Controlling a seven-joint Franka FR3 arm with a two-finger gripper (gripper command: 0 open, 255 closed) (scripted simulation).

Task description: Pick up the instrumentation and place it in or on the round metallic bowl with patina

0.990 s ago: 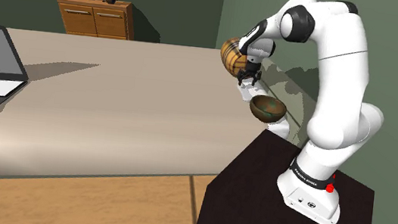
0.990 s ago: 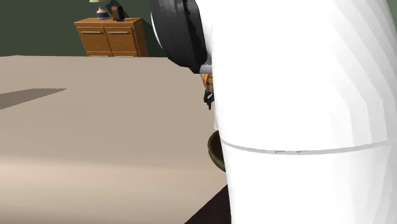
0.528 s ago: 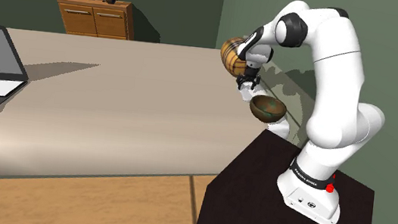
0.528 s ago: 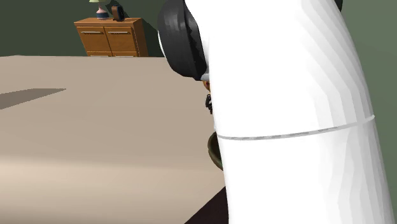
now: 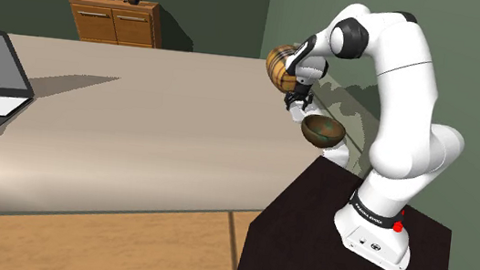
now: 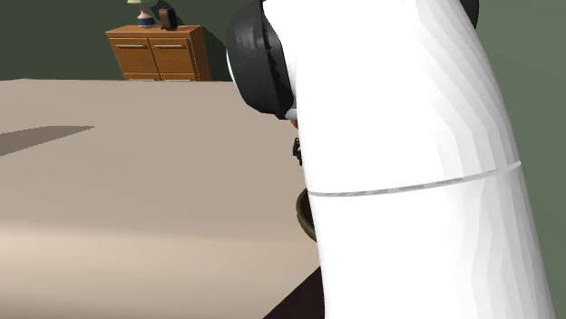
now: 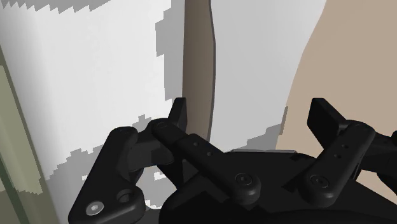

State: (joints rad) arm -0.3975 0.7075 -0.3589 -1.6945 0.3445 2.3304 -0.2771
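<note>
My jaws stand wide apart and hold nothing. In the wrist view the two black fingers (image 7: 180, 118) come up well separated, with only pale surfaces and a patch of tan table top beyond them. The gripper (image 5: 297, 105) hangs pointing down by the edge of the table (image 5: 137, 137) at the shoulder view's right, at the end of the white arm (image 5: 408, 92) that folds over from its stand (image 5: 309, 242).

The thing I take for the instrument is the white thing right below the gripper, not the brown barrel with pale bands. In the shoulder view the barrel lies just up and to the left of the gripper, close beside the hand and partly overlapped by it. It is not between the fingers. Its bands run on a slant, so its long axis looks tipped rather than upright, but I cannot tell which way it leans or how it rests.

The round dark bowl (image 5: 323, 129), brownish with a green cast inside, sits just down and to the right of the gripper in that view, nearer the stand. So the jaws hang between the two, barrel on one side and bowl on the other. I judge the grasp is not yet made. The next move has to lower the open jaws around the white thing below them and close on it.
</note>
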